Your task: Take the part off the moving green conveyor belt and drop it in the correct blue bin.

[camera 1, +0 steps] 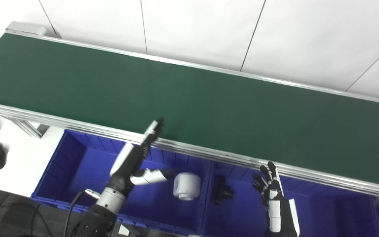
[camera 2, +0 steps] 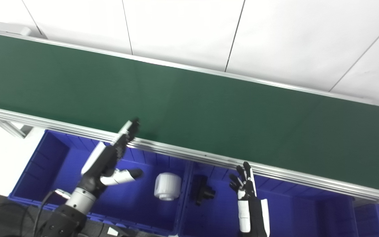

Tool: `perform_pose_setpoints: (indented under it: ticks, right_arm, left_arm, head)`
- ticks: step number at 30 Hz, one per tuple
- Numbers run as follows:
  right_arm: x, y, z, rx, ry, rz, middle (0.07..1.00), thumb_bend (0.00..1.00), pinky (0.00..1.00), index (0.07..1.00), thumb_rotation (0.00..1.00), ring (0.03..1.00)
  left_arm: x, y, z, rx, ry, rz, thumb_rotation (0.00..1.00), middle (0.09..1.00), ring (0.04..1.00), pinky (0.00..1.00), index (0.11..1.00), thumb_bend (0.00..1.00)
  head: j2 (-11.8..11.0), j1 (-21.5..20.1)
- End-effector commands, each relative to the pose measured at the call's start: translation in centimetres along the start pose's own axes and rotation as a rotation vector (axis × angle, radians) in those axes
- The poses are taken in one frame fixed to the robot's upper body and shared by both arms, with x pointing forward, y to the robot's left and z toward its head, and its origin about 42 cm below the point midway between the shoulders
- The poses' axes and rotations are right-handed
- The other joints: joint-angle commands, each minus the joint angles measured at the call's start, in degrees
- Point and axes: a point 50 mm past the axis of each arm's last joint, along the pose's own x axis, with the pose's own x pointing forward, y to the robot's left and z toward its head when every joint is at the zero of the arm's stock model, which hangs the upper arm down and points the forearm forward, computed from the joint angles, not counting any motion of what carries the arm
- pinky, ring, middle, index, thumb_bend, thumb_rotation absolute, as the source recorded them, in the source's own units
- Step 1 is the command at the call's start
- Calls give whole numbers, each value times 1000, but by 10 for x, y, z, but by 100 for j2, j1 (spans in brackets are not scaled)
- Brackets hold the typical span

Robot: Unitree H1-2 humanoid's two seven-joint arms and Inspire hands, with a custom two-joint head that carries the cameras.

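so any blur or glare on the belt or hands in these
Left eye view: green conveyor belt evenly lit and matte, no glare; black-and-white left hand blurred, most at the fingers. Right eye view: softer overall; right hand slightly blurred, white cylindrical part a bit washed out.

Bright, even light; slightly soft focus

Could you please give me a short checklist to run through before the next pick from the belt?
1. Part on the green conveyor belt to pick: not ok, none shows on the visible stretch.
2. Left robot hand free: ok, open, holding nothing, fingertips at the belt's near rail.
3. Right robot hand free: ok, open, raised over the right blue bin.
4. White part sorted: ok, lying in the left blue bin.
5. Black part sorted: ok, in the right blue bin.
6. Whether the belt is running: cannot tell.
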Motion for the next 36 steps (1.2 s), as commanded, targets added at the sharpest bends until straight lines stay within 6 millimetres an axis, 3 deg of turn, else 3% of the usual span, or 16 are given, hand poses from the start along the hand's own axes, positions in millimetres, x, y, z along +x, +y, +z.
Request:
perform_pose_setpoints:
  ticks: [1,7,8,15,20,28,30,31,32,33,36]
  right_arm:
    - [0,11,9,16,-40,-5,948,739,867,1000,987,886]
    - [2,27,7,-19,-44,-1,944,711,870,1000,1000,886]
    - [2,30,7,-21,-42,-3,943,712,871,1000,1000,885]
    - [8,48,5,9,-21,-41,947,750,836,989,974,903]
    - [10,53,7,-24,-25,-51,960,715,849,988,998,915]
    - [12,55,6,3,-29,-58,971,692,855,986,1000,929]
    - [13,57,5,0,-28,-59,968,693,847,983,1000,925]
    - [14,60,4,-3,-26,-59,962,703,847,979,1000,921]
    - [15,63,3,-5,-24,-58,962,708,854,978,1000,921]
    - [17,67,3,-15,-16,-52,962,710,858,978,1000,921]
    - [22,79,-1,-34,-11,-45,957,754,900,985,1000,911]
  left_arm:
    - [-9,4,15,-34,-80,32,659,1000,1000,1000,1000,850]
    - [-36,16,21,-127,-77,69,666,1000,1000,1000,1000,853]
    - [-39,19,18,-131,-71,70,669,1000,1000,1000,1000,857]
    - [-34,41,-4,-149,-42,93,632,1000,1000,1000,1000,829]
    - [-30,52,-2,-141,-37,126,621,1000,1000,1000,1000,840]
    - [-28,54,0,-146,-33,138,631,1000,1000,1000,1000,844]
    - [-28,56,-2,-147,-32,139,633,1000,1000,1000,1000,858]
    - [-27,59,-4,-147,-32,141,632,1000,1000,1000,1000,872]
    - [-27,61,-5,-148,-32,143,632,1000,1000,1000,1000,880]
    - [-27,65,-8,-142,-32,145,632,1000,1000,1000,1000,885]
    - [-27,76,-13,-144,-45,125,671,1000,1000,1000,1000,876]
  head:
    - [-2,-192]
    - [7,-877]
    - [-2,-1162]
    - [11,-1772]
    - [27,-1780]
    - [-11,-1855]
    - [-86,-2096]
    - [-168,-2442]
    - [-168,-2442]
    - [-271,-2859]
    - [-377,-3225]
